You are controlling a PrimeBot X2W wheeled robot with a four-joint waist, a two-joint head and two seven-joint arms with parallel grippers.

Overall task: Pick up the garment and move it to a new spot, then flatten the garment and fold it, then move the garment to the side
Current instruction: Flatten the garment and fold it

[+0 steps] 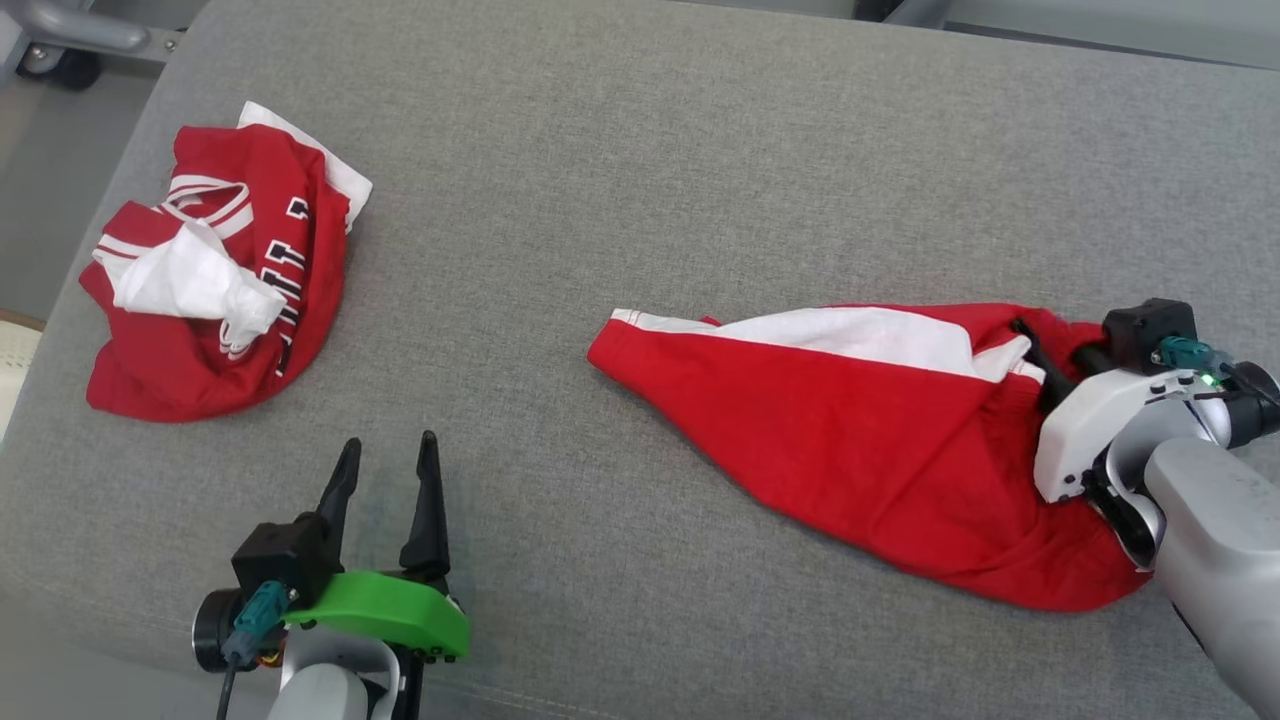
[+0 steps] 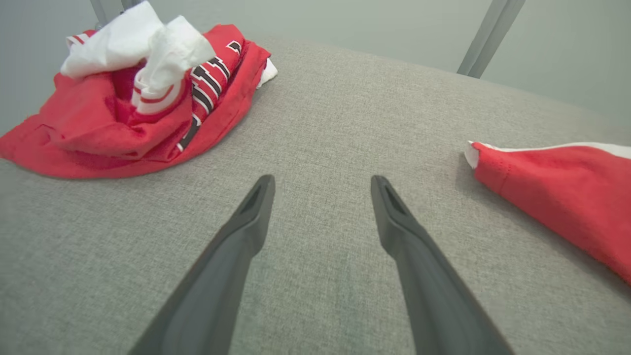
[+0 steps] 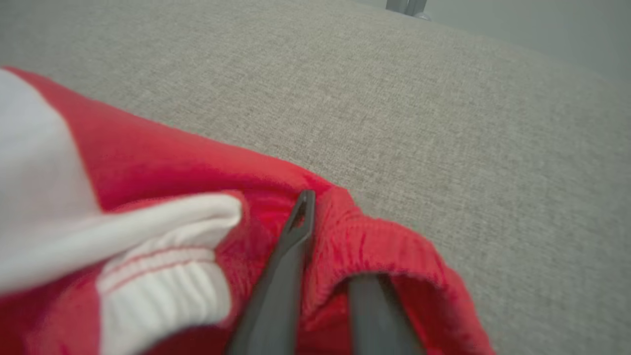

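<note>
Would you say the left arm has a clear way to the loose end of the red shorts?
Probably yes. The left tool is open and empty, and only bare grey cushion lies between it and the loose end of the shorts. The crumpled jersey sits off to its other side.

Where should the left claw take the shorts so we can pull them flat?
Grip the leg hem, the narrow free end of the shorts, which points toward the left claw. Come in low from the robot's left. The right claw is shut on the waistband at the opposite end, so the two grips could stretch the cloth.
</note>
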